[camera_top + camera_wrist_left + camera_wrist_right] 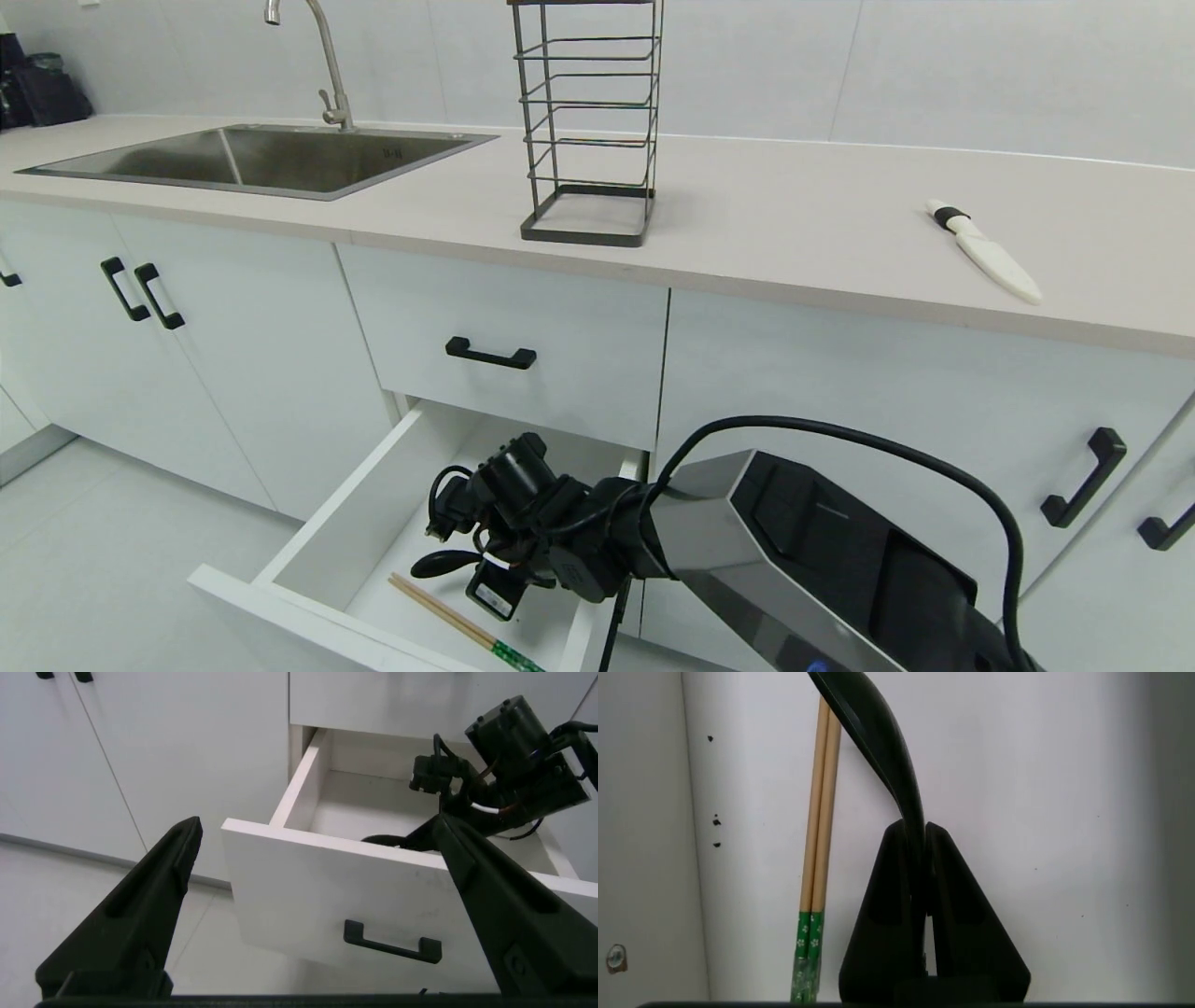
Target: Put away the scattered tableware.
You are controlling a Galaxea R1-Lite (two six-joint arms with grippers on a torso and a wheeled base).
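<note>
The right gripper (924,838), fingers closed on the black spoon (878,737), hangs over the open drawer (322,523); the spoon points to nine o'clock in the head view, beside the chopsticks (820,812).

right arm (719,541): silver-grey angular shell, black panels | cable (840,431): 1 thick black loop | left gripper (318,831): 2 black wedge fingers (140,905)

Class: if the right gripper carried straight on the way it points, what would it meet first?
Likely the open drawer's white floor, with the black spoon held by the right gripper touching first, beside the chopsticks; depth is unclear.
</note>
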